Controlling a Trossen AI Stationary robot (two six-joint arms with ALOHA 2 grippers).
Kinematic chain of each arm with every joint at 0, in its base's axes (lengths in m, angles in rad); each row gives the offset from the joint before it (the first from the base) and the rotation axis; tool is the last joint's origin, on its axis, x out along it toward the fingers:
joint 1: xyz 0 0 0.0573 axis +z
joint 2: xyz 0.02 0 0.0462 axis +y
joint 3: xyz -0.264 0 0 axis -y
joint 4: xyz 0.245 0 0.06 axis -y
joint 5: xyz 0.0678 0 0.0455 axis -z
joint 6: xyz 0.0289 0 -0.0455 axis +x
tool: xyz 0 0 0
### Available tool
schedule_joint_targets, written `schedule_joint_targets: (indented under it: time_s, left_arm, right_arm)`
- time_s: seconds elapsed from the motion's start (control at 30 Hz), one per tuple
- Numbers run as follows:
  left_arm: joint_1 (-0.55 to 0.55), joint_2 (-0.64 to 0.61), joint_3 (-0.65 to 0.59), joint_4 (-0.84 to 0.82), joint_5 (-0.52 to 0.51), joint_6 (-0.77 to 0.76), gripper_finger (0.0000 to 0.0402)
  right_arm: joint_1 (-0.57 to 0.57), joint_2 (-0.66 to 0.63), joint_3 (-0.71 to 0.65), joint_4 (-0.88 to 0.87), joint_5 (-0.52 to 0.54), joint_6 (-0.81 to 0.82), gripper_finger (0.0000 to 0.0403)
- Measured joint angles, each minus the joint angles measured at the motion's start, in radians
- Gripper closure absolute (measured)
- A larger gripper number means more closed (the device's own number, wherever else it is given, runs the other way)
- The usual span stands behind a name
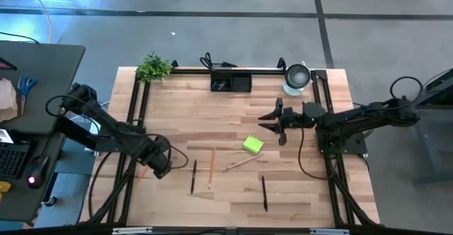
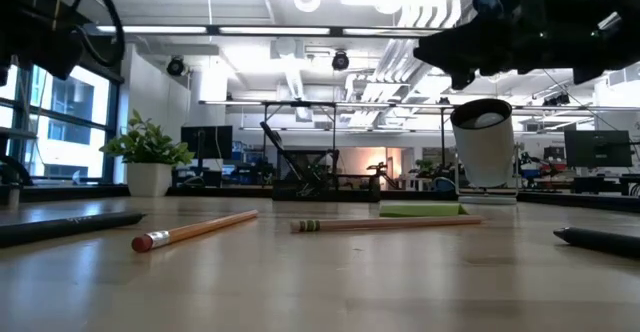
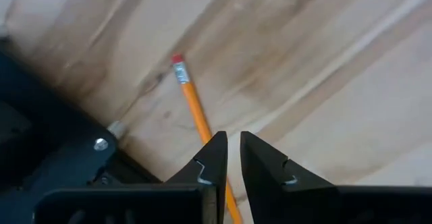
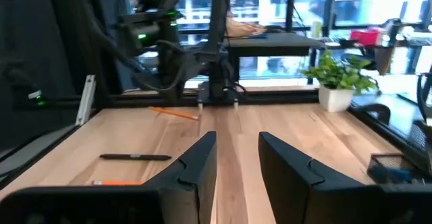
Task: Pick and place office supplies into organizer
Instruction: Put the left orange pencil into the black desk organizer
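While the left gripper [image 3: 229, 158] hovers nearly closed over an orange pencil [image 3: 196, 113] near the counter's [image 1: 304, 192] left edge, positioned for pickup, the right gripper [image 1: 279, 125] waits parted, empty.

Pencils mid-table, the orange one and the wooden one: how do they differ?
The orange pencil is brightly painted; the wooden pencil is pale and bare. The orange pencil lies front to back; the wooden pencil lies slanted. Both lie flat on the table.
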Motion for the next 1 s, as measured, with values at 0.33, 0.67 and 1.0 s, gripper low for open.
schedule_joint_targets:
  time_s: [0.33, 0.67, 1.0]
  left_arm:
    - [-0.023, 0.034, -0.111, 0.050, -0.002, -0.016, 0.0294]
    - [-0.023, 0.034, -0.190, 0.156, -0.039, -0.072, 0.0256]
    - [-0.023, 0.030, -0.220, 0.229, -0.057, -0.071, 0.0323]
  right_arm:
    - [0.126, 0.011, -0.001, -0.049, 0.208, -0.069, 0.0299]
    - [0.153, 0.011, -0.001, -0.060, 0.248, -0.081, 0.0299]
    - [0.153, 0.012, -0.001, -0.070, 0.248, -0.081, 0.0299]
